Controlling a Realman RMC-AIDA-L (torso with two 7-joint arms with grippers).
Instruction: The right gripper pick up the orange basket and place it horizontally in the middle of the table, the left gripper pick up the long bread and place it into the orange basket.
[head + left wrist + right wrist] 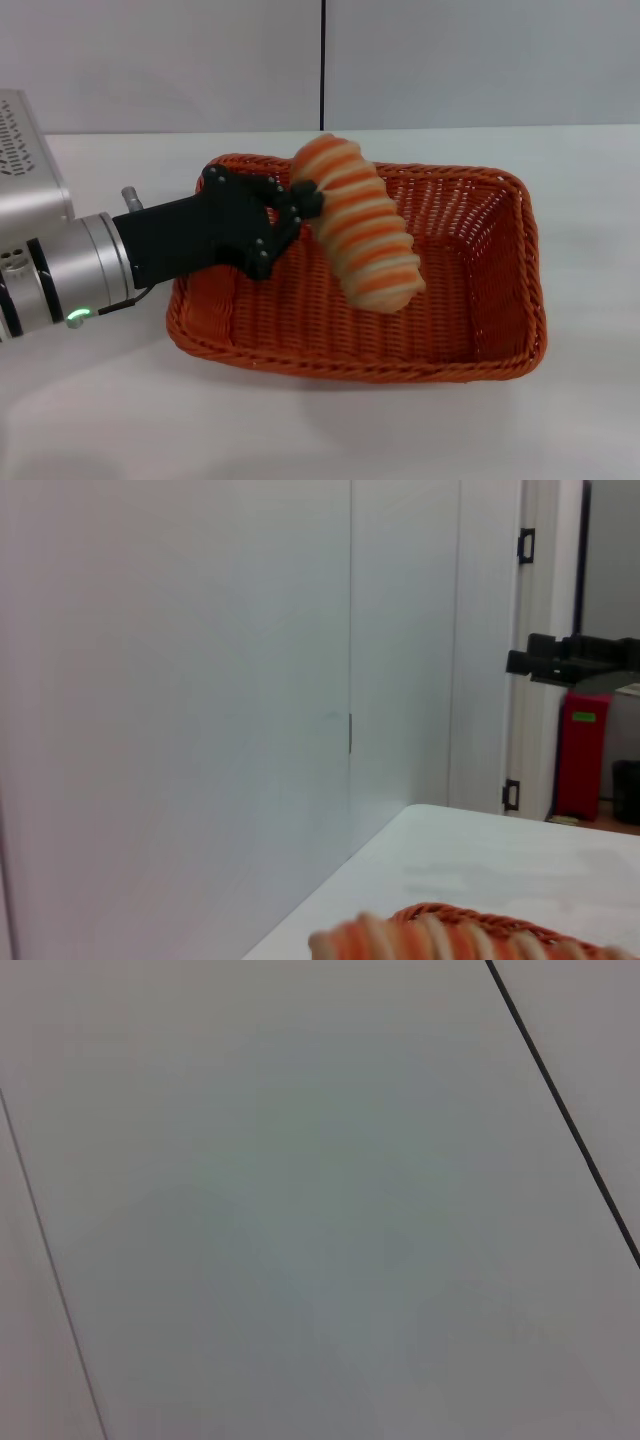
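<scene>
The orange basket (pixel 352 366) lies lengthwise across the middle of the white table (pixel 585 180). My left gripper (pixel 304 206) reaches in from the left over the basket's back left corner and is shut on the upper end of the long bread (pixel 365 238). The striped loaf hangs tilted above the basket's inside, its lower end toward the front. In the left wrist view, a strip of the long bread (pixel 420 941) and the basket's rim (pixel 482 917) show at the edge. A black shape far off in that view seems to be the right gripper (pixel 565 661), raised well above the table.
A grey wall with a dark vertical seam (pixel 323 65) runs behind the table. The left arm's silver wrist (pixel 70 270) hangs over the table's left side. A red box (pixel 583 755) stands on the floor beyond the table's far end.
</scene>
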